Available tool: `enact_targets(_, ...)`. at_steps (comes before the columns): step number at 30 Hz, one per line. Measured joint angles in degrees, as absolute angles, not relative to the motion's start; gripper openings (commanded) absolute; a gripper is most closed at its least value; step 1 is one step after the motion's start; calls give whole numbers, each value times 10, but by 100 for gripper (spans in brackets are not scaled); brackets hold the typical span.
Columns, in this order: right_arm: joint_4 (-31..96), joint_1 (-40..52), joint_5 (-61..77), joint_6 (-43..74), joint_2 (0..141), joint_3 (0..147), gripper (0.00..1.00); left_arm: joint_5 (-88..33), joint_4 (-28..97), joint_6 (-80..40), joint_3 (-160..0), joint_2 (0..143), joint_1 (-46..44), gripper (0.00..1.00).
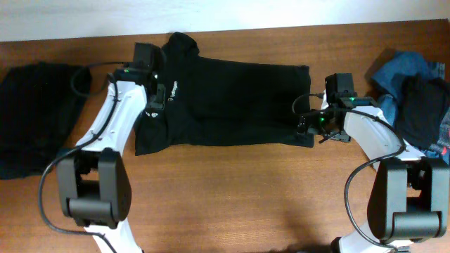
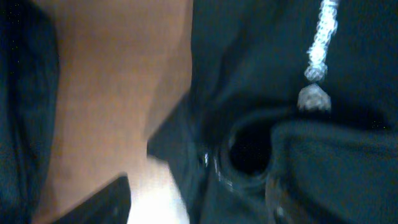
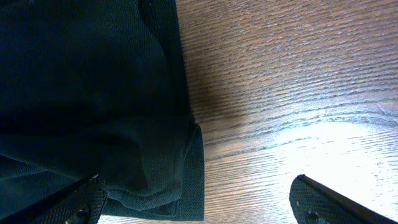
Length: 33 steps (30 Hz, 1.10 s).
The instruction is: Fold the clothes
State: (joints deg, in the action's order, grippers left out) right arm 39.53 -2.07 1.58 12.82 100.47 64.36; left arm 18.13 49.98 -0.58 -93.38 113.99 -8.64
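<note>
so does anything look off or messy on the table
Nothing is spilled or damaged. The T-shirt lies skewed in the middle, bunched and poking out at its top left, and its bottom edge is uneven. At the far right a denim piece and a black garment sit in a crumpled heap.

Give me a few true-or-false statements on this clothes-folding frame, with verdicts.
1. A black T-shirt lies spread flat on the wooden table. True.
2. The right hand is shut on the shirt's corner. False: its fingers stand wide apart at the hem corner.
3. A blue denim piece lies at the table's left edge. False: it lies at the right edge; a black garment lies at the left.
4. The left hand is at the shirt's end with the white logo. True.
</note>
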Motion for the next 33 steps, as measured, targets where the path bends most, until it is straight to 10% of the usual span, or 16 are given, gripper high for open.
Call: enact_targets(33,416,-20,72,51,1005,643,86,-39,598,-106,-819,1111,0,72)
